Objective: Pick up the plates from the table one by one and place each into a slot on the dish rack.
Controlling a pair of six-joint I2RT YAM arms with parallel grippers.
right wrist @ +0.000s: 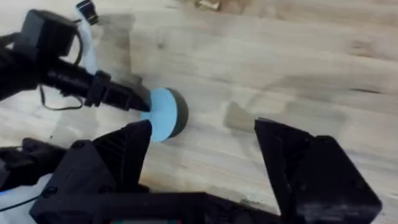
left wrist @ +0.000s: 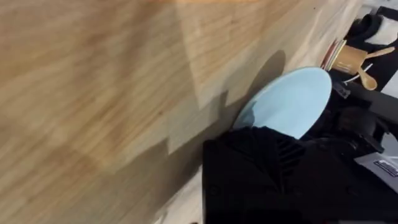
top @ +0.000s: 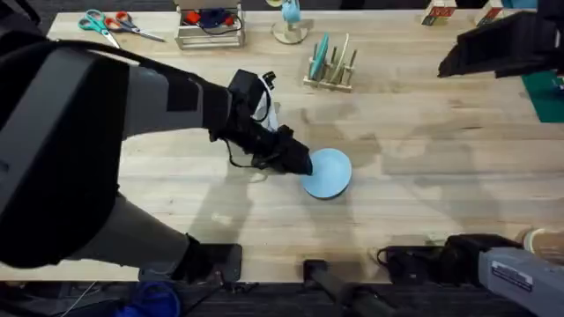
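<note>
At far left of the bench point(top: 423, 176), scissors point(top: 106, 24) near the back edge, well apart from the work. Next, the left tool point(top: 298, 160) stretched from the lower left toward the middle, tips meeting the left rim of the light blue plate point(top: 329, 172). Seems closed on that rim, one black finger point(left wrist: 261, 162) lying over the near edge of the plate point(left wrist: 292, 102) in the left wrist view, but how firm the hold is, cannot tell. Plate near the middle of the bench, apparently raised a little on the side away from the tool in the right wrist view point(right wrist: 163, 114), with a dark shadow under it. Behind the plate and slightly right, the dish rack point(top: 331, 66) at the back, already carrying one teal and one pale plate point(top: 321, 55) upright between pegs, free slots beside them. So from the tool the rack lies forward and a bit right, well apart. At far right, the right tool point(right wrist: 202, 149) high and wide open, holding nothing, much farther from the plate than the left one.
</note>
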